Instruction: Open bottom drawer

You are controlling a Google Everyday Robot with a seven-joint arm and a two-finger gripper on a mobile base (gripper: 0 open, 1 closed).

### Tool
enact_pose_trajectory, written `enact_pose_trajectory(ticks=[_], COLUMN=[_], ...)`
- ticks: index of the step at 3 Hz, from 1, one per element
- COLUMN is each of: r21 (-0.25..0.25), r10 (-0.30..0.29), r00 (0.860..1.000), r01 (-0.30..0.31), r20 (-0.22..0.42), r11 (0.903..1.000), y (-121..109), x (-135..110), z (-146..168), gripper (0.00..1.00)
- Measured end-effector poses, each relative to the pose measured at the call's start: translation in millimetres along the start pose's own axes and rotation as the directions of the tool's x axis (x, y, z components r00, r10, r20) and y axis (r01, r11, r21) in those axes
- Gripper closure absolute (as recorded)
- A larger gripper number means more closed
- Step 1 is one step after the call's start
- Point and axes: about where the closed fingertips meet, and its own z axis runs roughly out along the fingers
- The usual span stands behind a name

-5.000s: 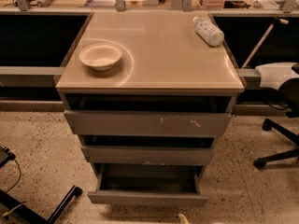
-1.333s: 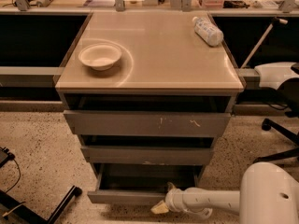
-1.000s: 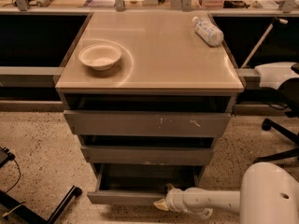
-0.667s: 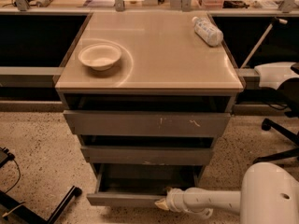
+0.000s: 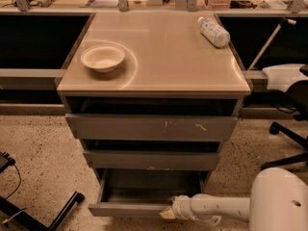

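Note:
The bottom drawer (image 5: 126,209) is the lowest of three grey handleless drawers in a cabinet. It stands pulled out, and its shallow grey interior (image 5: 149,184) shows. My white arm reaches in from the lower right. My gripper (image 5: 167,212) is at the top edge of the drawer's front, right of its middle. The top drawer front (image 5: 151,127) has white scratches. The middle drawer front (image 5: 149,160) has a pale chip on its edge.
A white bowl (image 5: 102,57) and a lying plastic bottle (image 5: 214,31) rest on the cabinet top (image 5: 159,57). A black office chair base (image 5: 288,143) stands at the right. Black legs and a cable (image 5: 29,211) lie on the speckled floor at the lower left.
Five seconds ago no arm was in view. Since then the arm came in from the right to the bottom drawer's front edge. The drawer has slid out a little further over the last second.

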Motion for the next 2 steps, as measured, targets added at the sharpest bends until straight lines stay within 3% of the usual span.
enact_pose_trajectory(ticks=[2], r21=[-0.001], r10=[0.009], r00=[1.000], r01=[-0.009], r20=[0.004], r11=[1.0000], y=[13.2], x=[10.1], z=[-8.0], gripper=[1.00])
